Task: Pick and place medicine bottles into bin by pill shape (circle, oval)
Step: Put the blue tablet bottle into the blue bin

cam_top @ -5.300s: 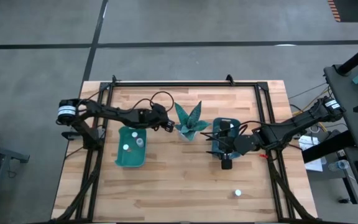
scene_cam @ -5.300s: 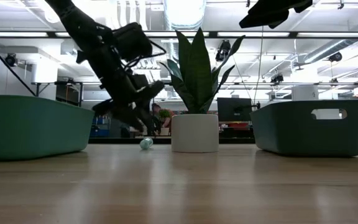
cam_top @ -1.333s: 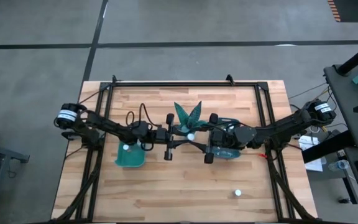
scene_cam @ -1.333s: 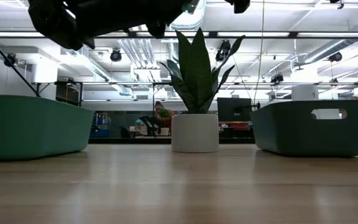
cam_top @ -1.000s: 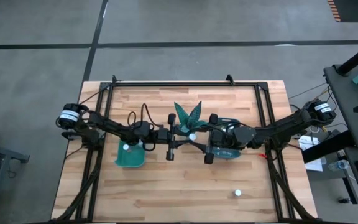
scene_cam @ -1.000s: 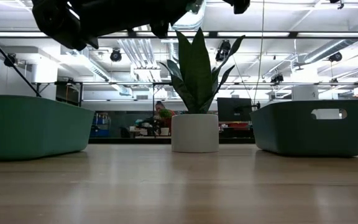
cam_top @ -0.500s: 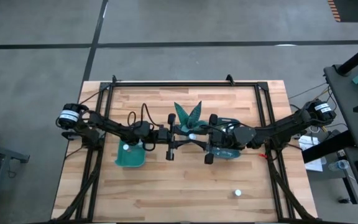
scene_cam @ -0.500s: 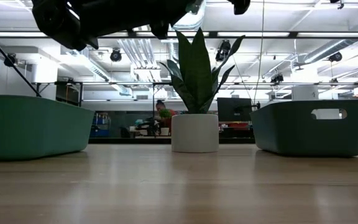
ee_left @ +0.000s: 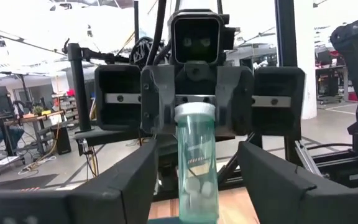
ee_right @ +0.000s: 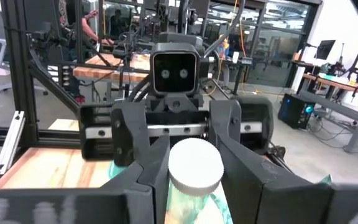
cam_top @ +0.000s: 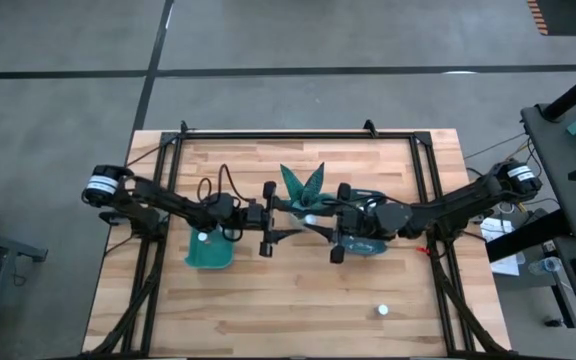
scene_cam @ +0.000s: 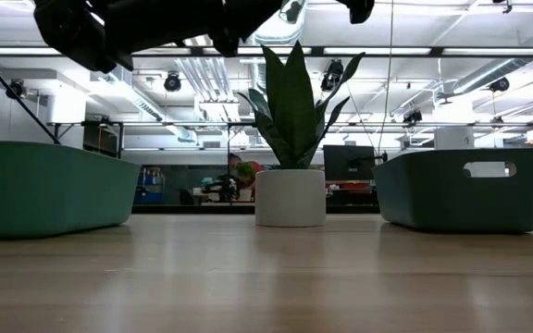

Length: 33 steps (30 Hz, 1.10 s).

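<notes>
Handover in progress above mid-bench, beside the plant (cam_top: 303, 190). Right gripper (cam_top: 320, 226) clamps the medicine bottle (ee_left: 196, 160) at its cap end. Left gripper (cam_top: 280, 218) has fingers spread either side, releasing. Next move, in my judgement: carry to the right bin (cam_top: 370, 245).

My matt black plastic fingers (ee_right: 135, 168) gripped a clear, glossy plastic bottle (ee_left: 197, 165) with a ribbed white cap (ee_right: 195, 164), above the smooth, pale wooden table (cam_top: 298, 290).
</notes>
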Each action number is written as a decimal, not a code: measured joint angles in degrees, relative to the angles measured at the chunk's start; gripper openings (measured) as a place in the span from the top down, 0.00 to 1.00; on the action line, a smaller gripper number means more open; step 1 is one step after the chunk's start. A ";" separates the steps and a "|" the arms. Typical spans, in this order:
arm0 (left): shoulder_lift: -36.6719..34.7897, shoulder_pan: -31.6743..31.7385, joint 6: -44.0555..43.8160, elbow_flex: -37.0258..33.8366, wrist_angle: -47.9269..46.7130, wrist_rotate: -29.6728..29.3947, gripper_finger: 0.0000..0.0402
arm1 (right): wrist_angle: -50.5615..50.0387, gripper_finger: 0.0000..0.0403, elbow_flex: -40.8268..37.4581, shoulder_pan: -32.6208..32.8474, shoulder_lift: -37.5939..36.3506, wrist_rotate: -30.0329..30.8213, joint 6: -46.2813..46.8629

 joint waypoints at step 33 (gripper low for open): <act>-9.44 0.00 0.07 -7.36 -0.13 -0.26 0.47 | -39.46 0.72 -15.61 3.47 -23.72 6.67 31.73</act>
